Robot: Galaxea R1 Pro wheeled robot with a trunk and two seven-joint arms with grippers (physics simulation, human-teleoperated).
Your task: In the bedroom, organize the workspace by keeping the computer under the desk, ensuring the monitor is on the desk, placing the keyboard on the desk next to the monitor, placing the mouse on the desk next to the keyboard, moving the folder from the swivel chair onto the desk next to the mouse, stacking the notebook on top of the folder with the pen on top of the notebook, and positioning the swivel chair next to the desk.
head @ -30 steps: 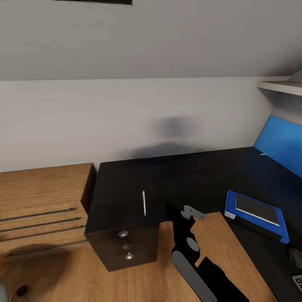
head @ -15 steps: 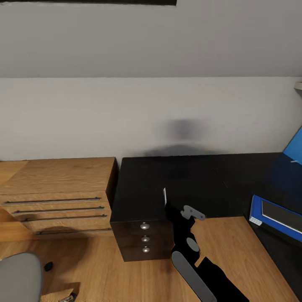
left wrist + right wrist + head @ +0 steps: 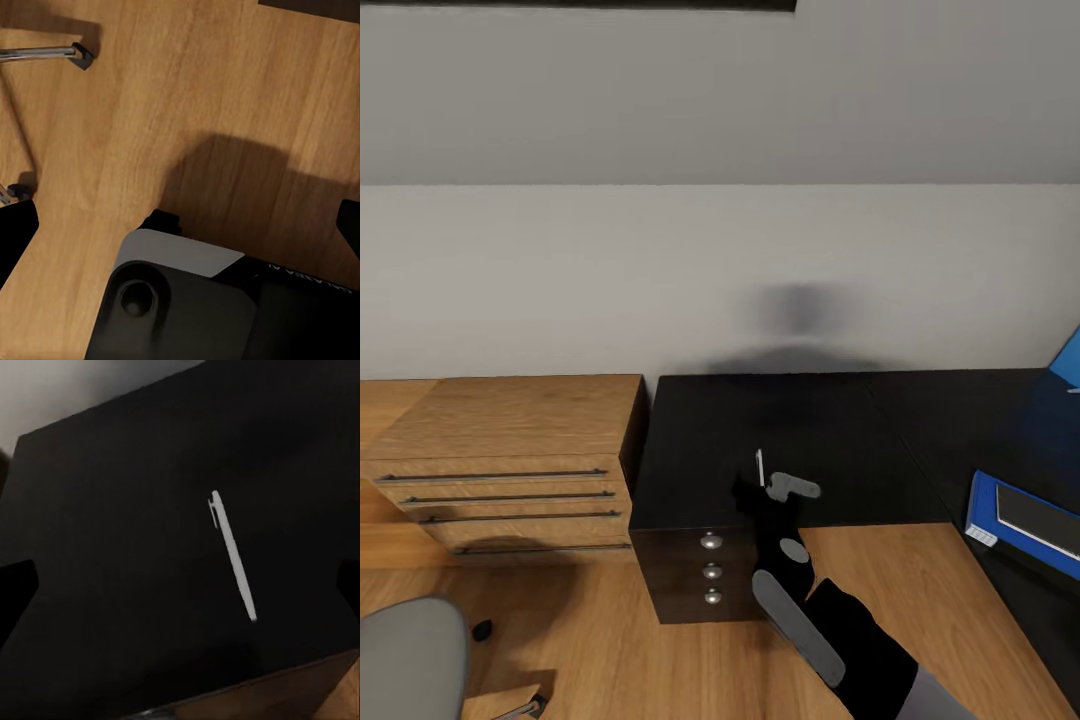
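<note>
so far we had our right gripper (image 3: 763,487) over the pen (image 3: 233,556), fingers apart and holding nothing; the pen lay loose on the desk (image 3: 700,440), not yet on any notebook.

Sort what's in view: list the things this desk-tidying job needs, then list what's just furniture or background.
Part of the job:
- pen, lying on the black desk
- swivel chair, on the floor at the left
- right gripper, near the pen

Just there:
- wooden dresser beside the desk
- desk drawer knobs
</note>
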